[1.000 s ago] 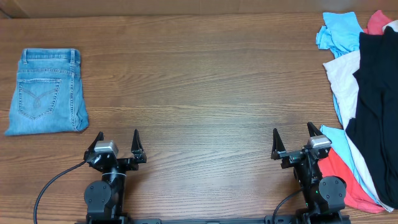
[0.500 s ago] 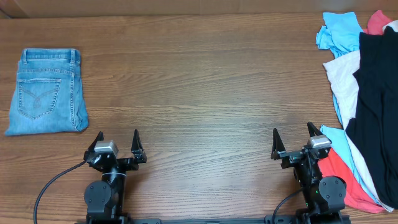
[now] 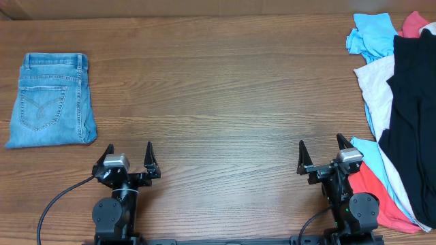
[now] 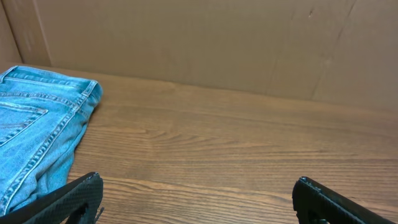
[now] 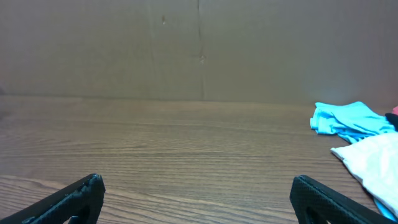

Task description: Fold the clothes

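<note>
Landmark: right gripper (image 3: 320,144), at the near edge of the counter (image 3: 218,88); every place below is given from it.
Right fingers: spread wide, holding nothing.
Left gripper (image 3: 129,148): well to the left of the landmark and level with it; fingers likewise released and empty.
Item done: one pair of blue jeans (image 3: 51,100), folded into a flat rectangle, far to the left of the landmark and farther out on the counter, beyond the left gripper.
Items left: the clothes in a loose heap to the right of the landmark, running from just beside it out to the far right corner.
Black T-shirt (image 3: 412,102): lies on top of the heap, right of the landmark, spread long and crumpled, partly cut off by the picture edge.
Cream-white garment (image 3: 376,88): under the black one, right of the landmark and farther out.
Light-blue garment (image 3: 371,34): bunched at the far end of the heap, farthest from the landmark.
Coral-red garment (image 3: 371,187): just beside the landmark's arm, to its right, under the others.
Progress, as judged: early; one piece folded and the heap unsorted, with no garment in either set of fingers.
Working space: bare wood lies ahead of the landmark, between the heap and the jeans.
</note>
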Controlling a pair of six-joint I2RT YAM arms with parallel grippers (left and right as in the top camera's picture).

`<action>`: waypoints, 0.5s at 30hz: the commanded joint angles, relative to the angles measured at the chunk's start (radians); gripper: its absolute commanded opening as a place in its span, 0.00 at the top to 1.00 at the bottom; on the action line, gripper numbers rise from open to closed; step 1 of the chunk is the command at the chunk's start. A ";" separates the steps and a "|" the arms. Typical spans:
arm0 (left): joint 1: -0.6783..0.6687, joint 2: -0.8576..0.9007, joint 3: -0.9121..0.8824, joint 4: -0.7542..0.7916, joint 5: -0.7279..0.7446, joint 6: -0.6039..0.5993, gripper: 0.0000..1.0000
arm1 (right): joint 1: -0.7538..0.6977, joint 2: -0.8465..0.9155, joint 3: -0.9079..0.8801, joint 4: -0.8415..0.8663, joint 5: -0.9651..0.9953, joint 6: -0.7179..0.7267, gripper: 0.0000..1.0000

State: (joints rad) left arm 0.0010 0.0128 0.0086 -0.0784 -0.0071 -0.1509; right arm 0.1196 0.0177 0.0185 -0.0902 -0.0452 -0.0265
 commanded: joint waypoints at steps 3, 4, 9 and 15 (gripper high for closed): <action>0.005 -0.006 -0.003 0.001 0.018 0.008 0.00 | 0.003 0.000 -0.007 0.003 -0.001 0.005 0.00; 0.005 -0.006 -0.003 0.000 0.019 -0.012 0.00 | 0.003 0.002 -0.007 0.006 0.000 0.054 0.00; 0.005 -0.006 0.007 -0.007 0.019 -0.040 0.00 | 0.003 0.002 -0.003 0.002 0.002 0.148 0.00; 0.005 0.001 0.126 -0.161 0.022 -0.048 0.00 | 0.003 0.037 0.082 -0.085 0.095 0.158 0.00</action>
State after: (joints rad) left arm 0.0010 0.0132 0.0555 -0.1802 -0.0032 -0.1818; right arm 0.1196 0.0315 0.0284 -0.1555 -0.0132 0.1059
